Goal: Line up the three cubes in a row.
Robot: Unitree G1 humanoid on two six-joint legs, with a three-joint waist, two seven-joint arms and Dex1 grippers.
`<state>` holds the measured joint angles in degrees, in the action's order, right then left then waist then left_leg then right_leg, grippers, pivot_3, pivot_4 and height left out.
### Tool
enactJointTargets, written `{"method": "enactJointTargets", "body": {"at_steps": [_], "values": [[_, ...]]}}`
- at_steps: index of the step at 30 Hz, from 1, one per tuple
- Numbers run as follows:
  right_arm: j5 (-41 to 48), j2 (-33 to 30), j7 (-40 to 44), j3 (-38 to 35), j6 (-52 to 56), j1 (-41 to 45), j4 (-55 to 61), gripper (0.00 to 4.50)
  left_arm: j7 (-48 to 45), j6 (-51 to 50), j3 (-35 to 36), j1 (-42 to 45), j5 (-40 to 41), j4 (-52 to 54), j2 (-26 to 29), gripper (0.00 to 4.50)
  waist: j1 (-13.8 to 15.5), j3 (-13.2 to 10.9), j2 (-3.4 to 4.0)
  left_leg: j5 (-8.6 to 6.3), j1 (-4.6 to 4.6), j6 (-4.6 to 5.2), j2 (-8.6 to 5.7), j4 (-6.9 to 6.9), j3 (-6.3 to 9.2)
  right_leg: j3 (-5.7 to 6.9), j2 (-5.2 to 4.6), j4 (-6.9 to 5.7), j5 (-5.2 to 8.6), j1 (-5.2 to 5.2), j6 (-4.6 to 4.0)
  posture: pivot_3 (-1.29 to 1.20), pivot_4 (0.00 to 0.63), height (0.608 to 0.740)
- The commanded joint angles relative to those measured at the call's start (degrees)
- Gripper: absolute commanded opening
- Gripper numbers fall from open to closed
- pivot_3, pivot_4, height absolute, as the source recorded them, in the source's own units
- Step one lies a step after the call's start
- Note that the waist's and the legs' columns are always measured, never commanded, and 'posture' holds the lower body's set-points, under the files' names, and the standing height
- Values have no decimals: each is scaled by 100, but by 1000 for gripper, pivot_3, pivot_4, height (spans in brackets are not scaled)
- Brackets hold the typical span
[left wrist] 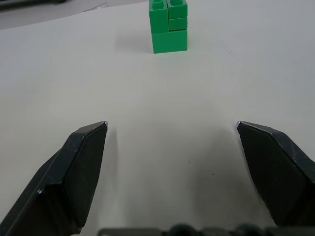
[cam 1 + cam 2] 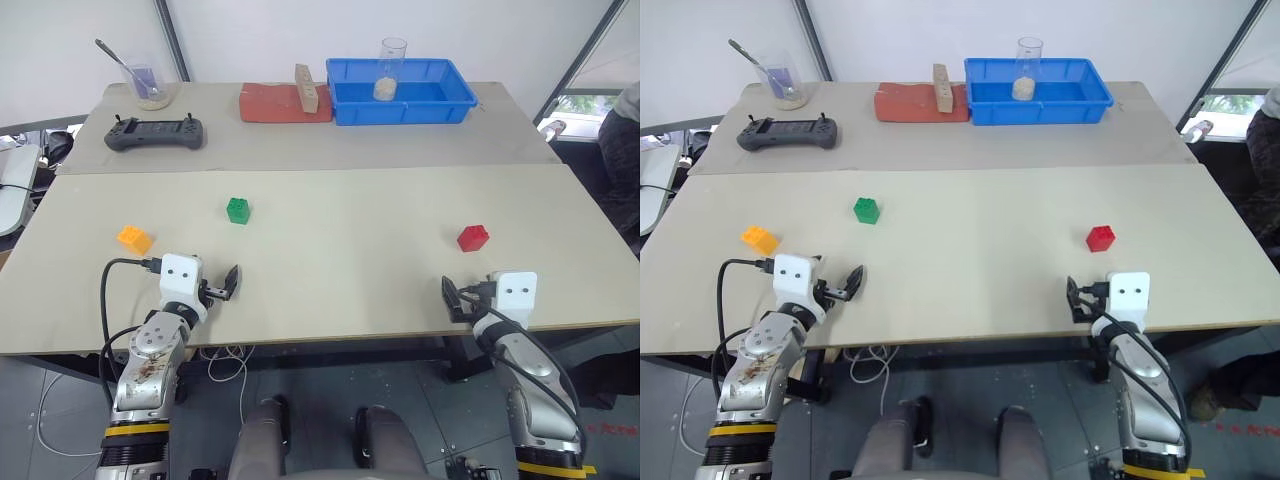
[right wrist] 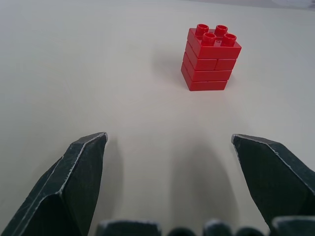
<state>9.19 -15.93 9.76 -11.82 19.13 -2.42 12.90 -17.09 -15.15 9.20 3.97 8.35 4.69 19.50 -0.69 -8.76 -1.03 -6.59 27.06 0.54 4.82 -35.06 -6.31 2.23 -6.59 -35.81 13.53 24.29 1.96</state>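
Observation:
Three studded cubes lie apart on the near tan table (image 2: 340,260): orange-yellow cube (image 2: 134,238) at the left, green cube (image 2: 238,210) left of centre, red cube (image 2: 473,237) at the right. My left gripper (image 1: 172,124) hovers low near the front edge, open and empty, and the green cube (image 1: 169,27) stands ahead of it. The orange-yellow cube sits off to its left. My right gripper (image 3: 169,136) is also open and empty near the front edge, with the red cube (image 3: 210,59) a short way ahead, slightly to its right.
On the far table stand a blue bin (image 2: 400,115) holding a glass beaker (image 2: 391,70), a flat red slab (image 2: 280,105) with a tan wooden block (image 2: 306,88), a black controller (image 2: 155,132) and a cup with a spoon (image 2: 150,88). A person (image 2: 625,130) sits at the right edge.

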Motion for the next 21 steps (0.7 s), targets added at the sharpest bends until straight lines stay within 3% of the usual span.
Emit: {"method": "enactJointTargets", "body": {"at_steps": [1,7,13,19,21], "values": [[-16,-64,-11,-135,-192,71,102,4500,-82,-20,-13,-61,23,93,34,4480,0,0,0,0,0,0,0,0,0,0,0,0,0,0,0,0,150,740],[-10,-229,28,-246,-129,121,130,4500,-1241,-198,-183,300,659,231,386,4480,16,0,0,0,4,0,0,0,-1,2,0,0,0,3,-1,0,150,740],[79,-628,282,-309,-14,467,-163,4500,-3350,-574,-1095,1813,1331,427,1047,4480,109,-2,-2,1,14,-2,-1,-2,0,7,0,6,-6,8,0,0,150,740],[111,-875,533,-354,-211,1051,-984,4500,-4309,-495,-1775,3006,1525,159,718,4480,105,-2,-1,6,15,4,-9,-18,2,-7,8,-3,-27,-17,7,0,150,740],[196,-867,526,-453,-215,1260,-1280,4500,-4421,-488,-1848,3215,1566,91,561,4480,85,-3,-3,33,15,49,-9,-21,6,-9,15,-9,-32,-18,17,0,150,740]]}}
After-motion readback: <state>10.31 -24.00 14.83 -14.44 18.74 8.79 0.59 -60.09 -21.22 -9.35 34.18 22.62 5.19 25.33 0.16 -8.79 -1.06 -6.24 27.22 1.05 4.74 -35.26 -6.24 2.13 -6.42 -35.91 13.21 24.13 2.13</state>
